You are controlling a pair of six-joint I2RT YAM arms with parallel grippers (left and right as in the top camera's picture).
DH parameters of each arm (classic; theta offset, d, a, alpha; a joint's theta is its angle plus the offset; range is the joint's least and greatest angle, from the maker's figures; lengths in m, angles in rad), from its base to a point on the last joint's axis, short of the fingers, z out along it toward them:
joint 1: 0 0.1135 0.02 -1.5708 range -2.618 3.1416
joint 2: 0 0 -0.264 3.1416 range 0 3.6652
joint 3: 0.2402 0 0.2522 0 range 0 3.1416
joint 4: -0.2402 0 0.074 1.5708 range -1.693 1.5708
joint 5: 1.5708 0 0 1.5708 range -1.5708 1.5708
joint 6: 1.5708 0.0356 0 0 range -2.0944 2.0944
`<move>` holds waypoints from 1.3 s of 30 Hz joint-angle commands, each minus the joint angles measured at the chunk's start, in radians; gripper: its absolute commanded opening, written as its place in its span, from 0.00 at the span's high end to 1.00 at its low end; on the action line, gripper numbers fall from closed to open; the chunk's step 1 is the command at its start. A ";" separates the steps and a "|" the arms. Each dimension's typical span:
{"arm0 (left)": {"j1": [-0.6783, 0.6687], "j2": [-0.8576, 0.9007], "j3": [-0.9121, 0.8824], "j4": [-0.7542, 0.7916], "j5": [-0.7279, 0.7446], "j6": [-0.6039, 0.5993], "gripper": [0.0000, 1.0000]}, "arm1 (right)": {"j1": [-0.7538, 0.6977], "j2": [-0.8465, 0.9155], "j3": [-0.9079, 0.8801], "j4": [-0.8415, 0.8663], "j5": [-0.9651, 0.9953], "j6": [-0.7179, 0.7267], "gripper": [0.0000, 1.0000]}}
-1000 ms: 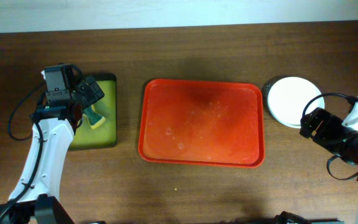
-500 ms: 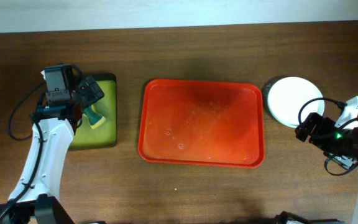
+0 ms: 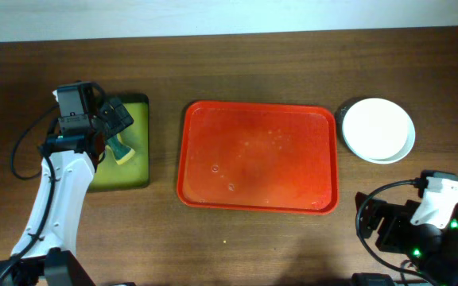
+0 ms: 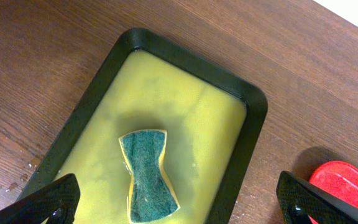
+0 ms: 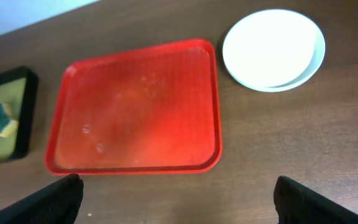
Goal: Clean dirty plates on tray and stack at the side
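The red tray lies mid-table, bare apart from water droplets; it also shows in the right wrist view. The plates are stacked to the right of the tray, white on top with a pale blue rim showing beneath; they also show in the right wrist view. My left gripper is open and empty above the black tray, over the sponge. My right gripper is open and empty near the front right, apart from the plates; its fingers frame bare wood.
The black tray with yellow-green liquid holds a green and yellow sponge at the left. A corner of the red tray shows in the left wrist view. Water drops lie on the wood left of the black tray.
My right arm has pulled back from beside the plate stack toward the table's front right. The left arm, tray and plates have not moved.
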 commanded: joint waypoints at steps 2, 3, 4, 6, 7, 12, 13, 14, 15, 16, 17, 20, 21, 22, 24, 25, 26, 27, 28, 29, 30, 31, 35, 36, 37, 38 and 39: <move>0.002 -0.004 0.013 0.001 0.003 0.006 0.01 | 0.026 -0.132 -0.243 0.195 0.017 0.005 0.01; 0.002 -0.004 0.013 0.001 0.003 0.006 0.01 | 0.044 -0.186 -0.318 0.265 0.018 0.005 0.01; 0.002 -0.004 0.013 0.001 0.003 0.006 0.01 | 0.060 -0.249 -0.399 0.334 0.018 0.005 0.01; 0.002 -0.004 0.013 0.001 0.003 0.006 0.01 | 0.069 -0.343 -0.517 0.432 0.015 0.005 0.01; 0.002 -0.004 0.013 0.001 0.003 0.006 0.01 | 0.069 -0.388 -0.576 0.482 0.015 0.005 0.01; 0.002 -0.004 0.013 0.001 0.003 0.006 0.01 | 0.069 -0.550 -0.825 0.718 0.015 0.005 0.01; 0.002 -0.004 0.013 0.001 0.003 0.006 0.01 | 0.069 -0.570 -0.862 0.761 0.016 0.005 0.01; 0.002 -0.004 0.013 0.001 0.003 0.006 0.01 | 0.069 -0.587 -0.892 0.801 0.016 0.005 0.01; 0.002 -0.004 0.013 0.001 0.003 0.006 0.01 | 0.069 -0.607 -0.927 0.847 0.016 0.005 0.01; 0.002 -0.004 0.013 0.001 0.003 0.006 0.01 | 0.069 -0.618 -0.955 0.889 0.016 0.005 0.01; 0.002 -0.004 0.013 0.001 0.003 0.006 0.01 | 0.069 -0.618 -0.968 0.912 0.015 0.005 0.02; 0.002 -0.004 0.013 0.001 0.003 0.006 0.01 | 0.074 -0.618 -1.011 1.003 0.018 0.005 0.01; 0.002 -0.004 0.013 0.001 0.003 0.006 0.01 | 0.083 -0.618 -1.016 1.017 0.027 0.005 0.01; 0.002 -0.004 0.013 0.001 0.003 0.006 0.01 | 0.091 -0.618 -1.022 1.028 0.035 0.005 0.01; 0.002 -0.004 0.013 0.001 0.003 0.006 0.01 | 0.105 -0.618 -1.053 1.086 0.046 0.005 0.01; 0.002 -0.004 0.013 0.001 0.003 0.006 0.01 | 0.105 -0.618 -1.087 1.146 0.046 0.005 0.01; 0.002 -0.004 0.013 0.001 0.003 0.006 0.01 | 0.105 -0.618 -1.115 1.199 0.046 0.005 0.01; 0.002 -0.004 0.013 0.001 0.003 0.006 0.01 | 0.105 -0.618 -1.145 1.256 0.045 0.006 0.01; 0.002 -0.004 0.013 0.001 0.003 0.006 0.01 | 0.105 -0.618 -1.171 1.298 0.045 0.010 0.01; 0.002 -0.004 0.013 0.001 0.003 0.006 0.01 | 0.107 -0.618 -1.188 1.318 0.047 0.012 0.01; 0.002 -0.004 0.013 0.001 0.003 0.006 0.01 | 0.107 -0.618 -1.188 1.318 0.050 0.013 0.01; 0.002 -0.004 0.013 0.001 0.003 0.006 0.01 | 0.107 -0.618 -1.188 1.321 0.059 0.013 0.01; 0.002 -0.004 0.013 0.001 0.003 0.006 0.01 | 0.108 -0.618 -1.188 1.290 0.120 0.012 0.01; 0.002 -0.004 0.013 0.001 0.003 0.006 0.01 | 0.108 -0.618 -1.188 1.271 0.128 0.012 0.01; 0.002 -0.004 0.013 0.001 0.003 0.006 0.01 | 0.108 -0.618 -1.188 1.240 0.140 0.012 0.01; 0.002 -0.004 0.013 0.001 0.003 0.006 0.01 | 0.108 -0.618 -1.188 1.241 0.148 0.008 0.01; 0.002 -0.004 0.013 0.001 0.003 0.006 0.01 | 0.108 -0.618 -1.188 1.240 0.151 0.003 0.01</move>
